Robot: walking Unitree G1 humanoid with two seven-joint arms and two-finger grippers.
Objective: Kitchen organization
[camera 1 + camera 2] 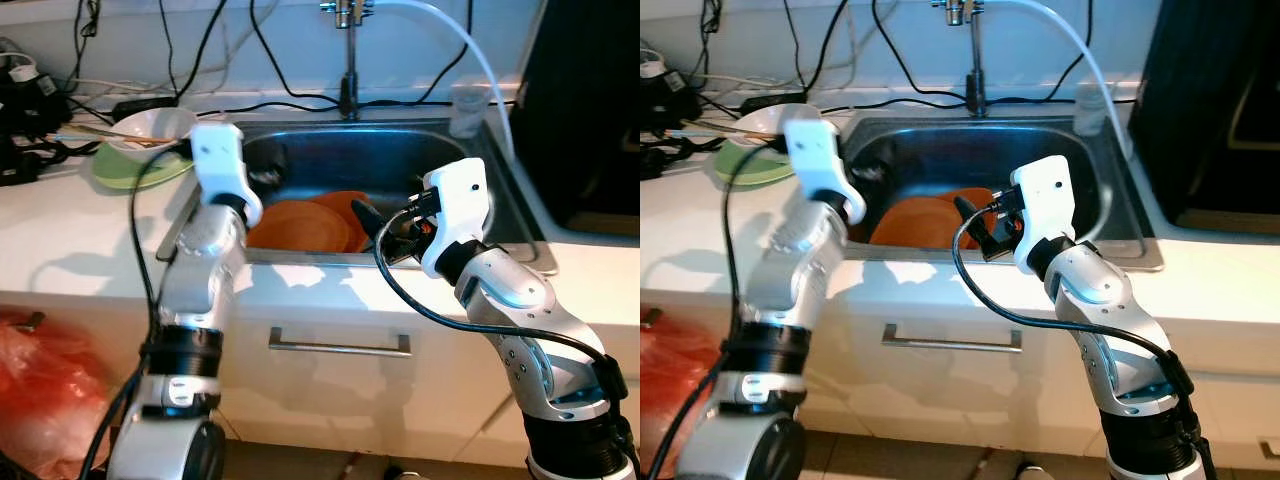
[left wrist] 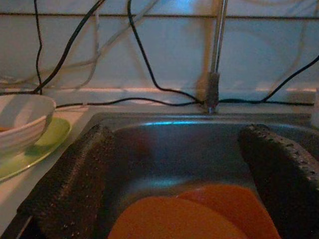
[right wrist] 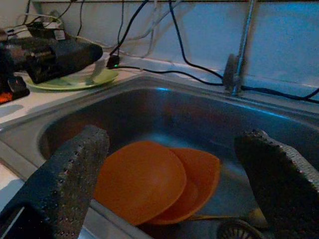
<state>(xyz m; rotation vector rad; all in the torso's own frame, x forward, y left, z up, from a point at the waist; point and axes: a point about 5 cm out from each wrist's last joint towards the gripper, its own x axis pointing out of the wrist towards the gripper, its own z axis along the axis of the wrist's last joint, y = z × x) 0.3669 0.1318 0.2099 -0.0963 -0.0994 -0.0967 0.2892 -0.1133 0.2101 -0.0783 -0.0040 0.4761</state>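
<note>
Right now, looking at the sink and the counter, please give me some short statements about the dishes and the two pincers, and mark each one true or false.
1. Orange plates lie inside the steel sink. True.
2. The left pincer is shut on an orange plate. False: its fingers stand wide apart above the sink, holding nothing.
3. A white bowl sits on a green plate on the counter to the left of the sink. True.
4. The right pincer is open, facing into the sink. True.
5. The faucet stands at the front edge of the sink, nearest the robot. False: it rises at the back, by the wall.
</note>
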